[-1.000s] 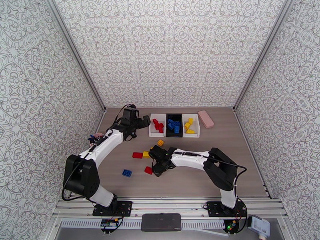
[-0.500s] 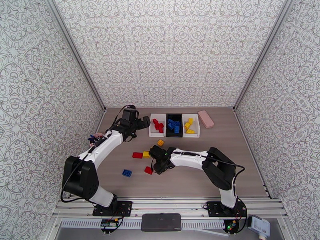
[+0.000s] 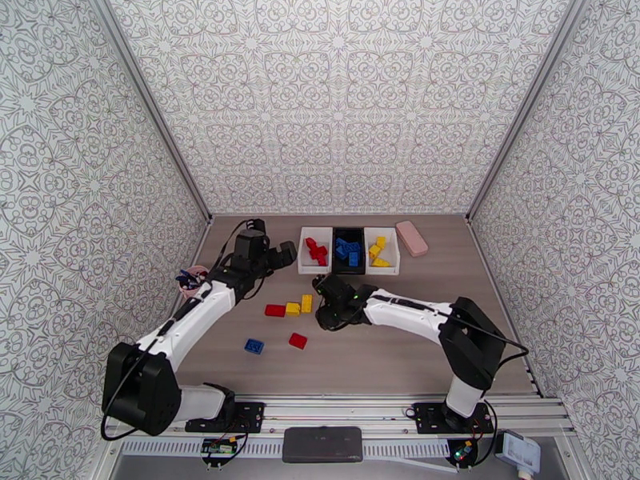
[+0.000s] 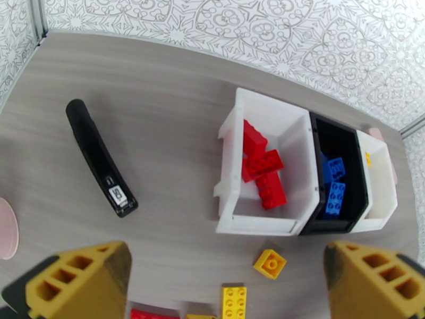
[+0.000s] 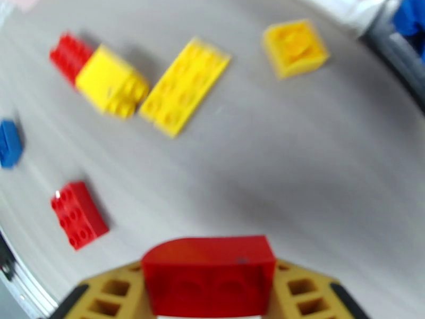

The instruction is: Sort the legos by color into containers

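Carry step | right gripper [image 5: 210, 287] jaws pinched red brick [image 5: 208, 261] | left gripper [image 4: 226, 275] jaws spread | next called for release over red-filled white tray [image 4: 228, 135]

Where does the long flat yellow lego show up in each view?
Top external: long flat yellow lego, mid-table, slightly left of centre.
Left wrist: bottom edge, centre.
Right wrist: upper middle, left of centre.
Shared landmark: the yellow block beside it, with a red lego next to that.
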You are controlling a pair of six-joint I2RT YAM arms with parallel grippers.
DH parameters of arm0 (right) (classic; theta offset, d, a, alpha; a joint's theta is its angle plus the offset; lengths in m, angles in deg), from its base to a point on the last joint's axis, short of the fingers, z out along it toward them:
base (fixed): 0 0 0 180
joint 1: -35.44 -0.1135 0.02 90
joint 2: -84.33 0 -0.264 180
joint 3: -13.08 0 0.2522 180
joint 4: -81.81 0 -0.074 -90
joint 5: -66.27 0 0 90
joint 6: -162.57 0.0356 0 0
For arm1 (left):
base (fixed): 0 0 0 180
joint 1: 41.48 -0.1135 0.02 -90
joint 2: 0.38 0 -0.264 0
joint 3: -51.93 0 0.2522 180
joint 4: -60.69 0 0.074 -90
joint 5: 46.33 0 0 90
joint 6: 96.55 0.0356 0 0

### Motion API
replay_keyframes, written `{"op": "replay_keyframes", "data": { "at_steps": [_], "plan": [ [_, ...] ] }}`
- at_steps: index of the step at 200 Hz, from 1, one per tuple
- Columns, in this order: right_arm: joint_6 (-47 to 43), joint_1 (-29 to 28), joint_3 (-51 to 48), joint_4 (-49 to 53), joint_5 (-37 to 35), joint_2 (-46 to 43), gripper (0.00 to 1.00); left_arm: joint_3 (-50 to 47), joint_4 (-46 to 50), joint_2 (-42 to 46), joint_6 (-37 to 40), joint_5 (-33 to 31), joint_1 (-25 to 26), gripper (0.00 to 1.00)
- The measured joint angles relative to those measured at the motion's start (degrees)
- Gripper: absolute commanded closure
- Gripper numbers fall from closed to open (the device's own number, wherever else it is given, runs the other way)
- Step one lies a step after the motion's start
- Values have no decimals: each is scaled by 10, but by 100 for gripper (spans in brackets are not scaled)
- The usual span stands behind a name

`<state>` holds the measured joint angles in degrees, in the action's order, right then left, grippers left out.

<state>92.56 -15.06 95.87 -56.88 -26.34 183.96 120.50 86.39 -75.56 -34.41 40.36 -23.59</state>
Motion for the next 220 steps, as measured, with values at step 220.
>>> {"op": "replay_keyframes", "data": {
  "at_steps": [220],
  "plan": [
    [-80, 143, 410, -78, -4, 289, 57, -224, -81, 250, 172, -15, 169, 0]
  ]
}}
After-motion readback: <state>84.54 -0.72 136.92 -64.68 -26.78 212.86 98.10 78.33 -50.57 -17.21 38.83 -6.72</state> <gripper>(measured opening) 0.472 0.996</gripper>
